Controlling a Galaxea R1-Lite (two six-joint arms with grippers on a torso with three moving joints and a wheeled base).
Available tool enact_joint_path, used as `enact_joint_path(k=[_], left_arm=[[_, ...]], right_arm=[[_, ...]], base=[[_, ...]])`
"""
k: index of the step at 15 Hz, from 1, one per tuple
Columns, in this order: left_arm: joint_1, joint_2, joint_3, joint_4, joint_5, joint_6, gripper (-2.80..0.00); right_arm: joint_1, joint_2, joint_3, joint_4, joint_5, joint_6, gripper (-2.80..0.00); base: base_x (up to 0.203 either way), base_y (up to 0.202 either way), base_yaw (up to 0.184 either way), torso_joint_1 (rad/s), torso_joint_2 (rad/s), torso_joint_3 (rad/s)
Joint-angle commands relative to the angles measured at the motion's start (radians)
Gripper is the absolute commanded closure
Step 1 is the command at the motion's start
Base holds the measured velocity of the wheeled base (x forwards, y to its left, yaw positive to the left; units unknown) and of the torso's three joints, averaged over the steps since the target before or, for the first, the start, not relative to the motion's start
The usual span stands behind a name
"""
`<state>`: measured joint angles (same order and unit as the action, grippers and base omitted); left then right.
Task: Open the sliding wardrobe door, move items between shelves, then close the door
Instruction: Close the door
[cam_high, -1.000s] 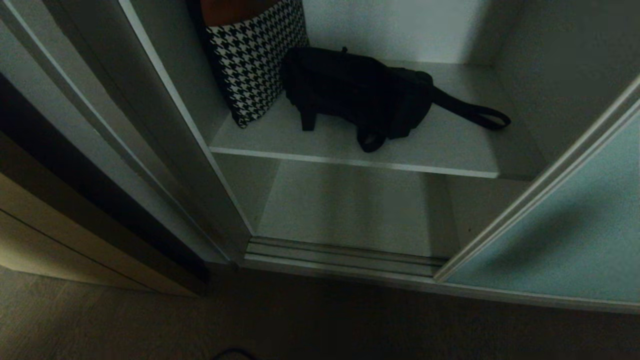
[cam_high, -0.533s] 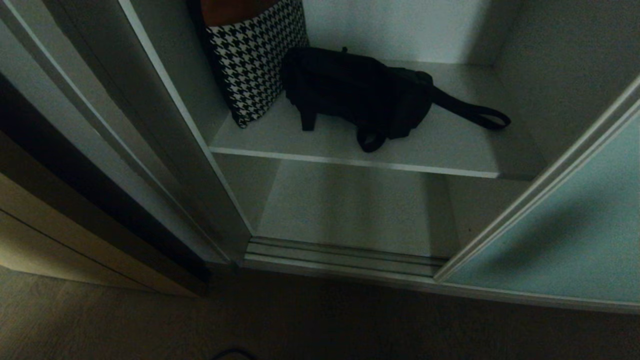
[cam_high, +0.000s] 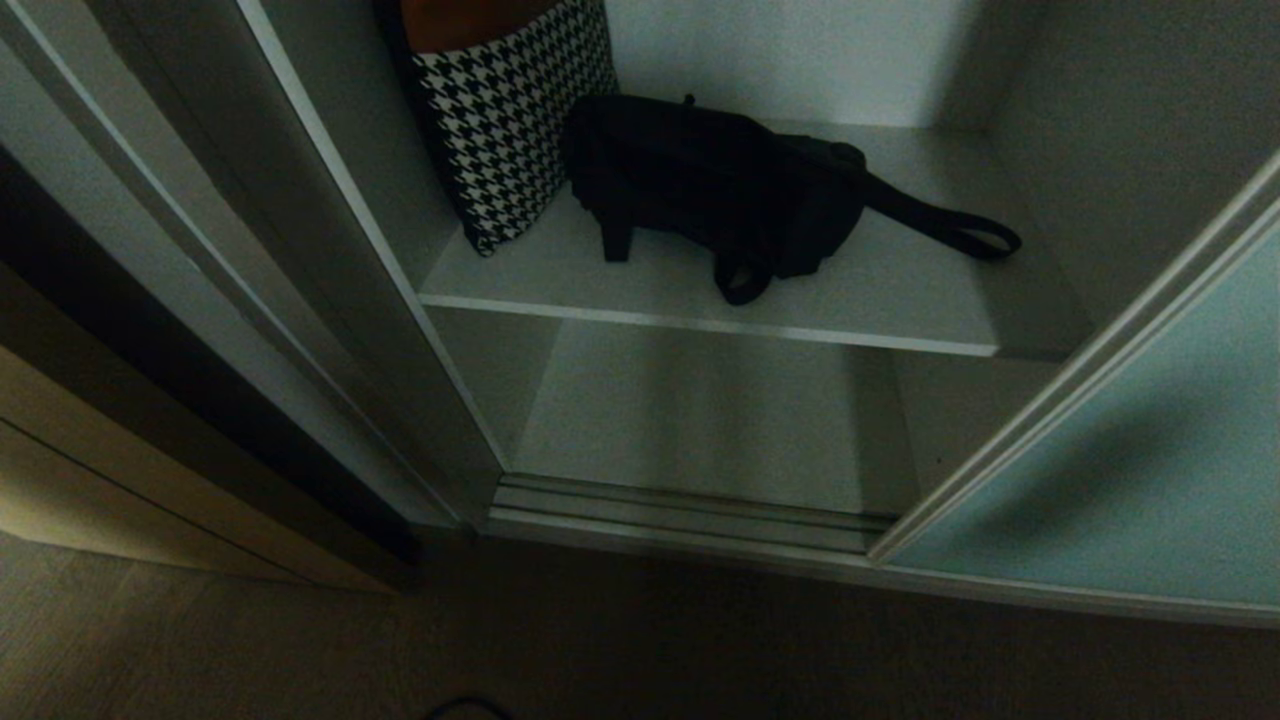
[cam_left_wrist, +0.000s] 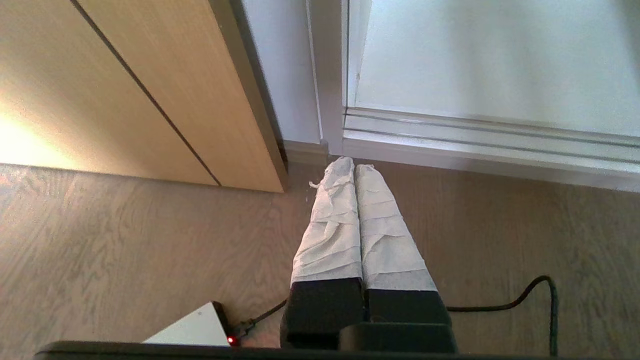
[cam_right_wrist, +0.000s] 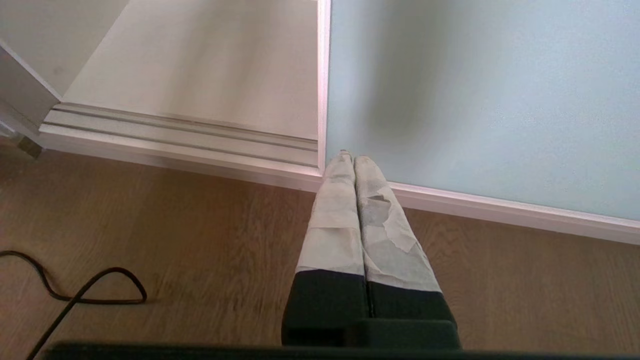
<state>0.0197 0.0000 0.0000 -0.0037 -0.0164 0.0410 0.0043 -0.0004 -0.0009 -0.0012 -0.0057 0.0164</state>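
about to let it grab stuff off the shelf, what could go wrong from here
The black bag's strap loop trails toward the shelf edge and could snag when the black bag is lifted. The houndstooth bag leans right beside it and may topple. A floor cable lies near the right hand.

Wood-grain floor (cam_left_wrist: 125, 240), beige wooden cabinet front (cam_left_wrist: 100, 90), black cable (cam_right_wrist: 75, 295), dim interior

Below me wood floor (cam_left_wrist: 125, 260), black cable (cam_right_wrist: 75, 295) lying on it. Beige cabinet front (cam_left_wrist: 100, 90) at my left. White box (cam_left_wrist: 192, 330) with red light.
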Motion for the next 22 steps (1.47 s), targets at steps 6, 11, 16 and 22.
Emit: enact_joint_path(k=[6, 11, 16, 22], left_arm=[[0.0, 0.002, 0.0, -0.002, 0.001, -0.004, 0.0], [0.0, 0.002, 0.0, -0.002, 0.001, -0.006, 0.0], [0.0, 0.002, 0.0, -0.002, 0.001, -0.006, 0.0], [0.0, 0.002, 0.0, -0.002, 0.001, -0.006, 0.0]], right_arm=[[0.0, 0.006, -0.319, 0.164, -0.031, 0.001, 0.0], [-0.001, 0.077, -0.787, 0.595, 0.038, 0.005, 0.0], [-0.003, 0.337, -1.114, 0.656, 0.174, 0.145, 0.0], [0.002, 0.619, -1.339, 0.636, 0.186, 0.376, 0.0]], base=[[0.0, 0.0, 0.0, 0.0, 0.0, 0.0], [0.0, 0.0, 0.0, 0.0, 0.0, 0.0], [0.0, 0.0, 0.0, 0.0, 0.0, 0.0], [0.0, 0.0, 0.0, 0.0, 0.0, 0.0]])
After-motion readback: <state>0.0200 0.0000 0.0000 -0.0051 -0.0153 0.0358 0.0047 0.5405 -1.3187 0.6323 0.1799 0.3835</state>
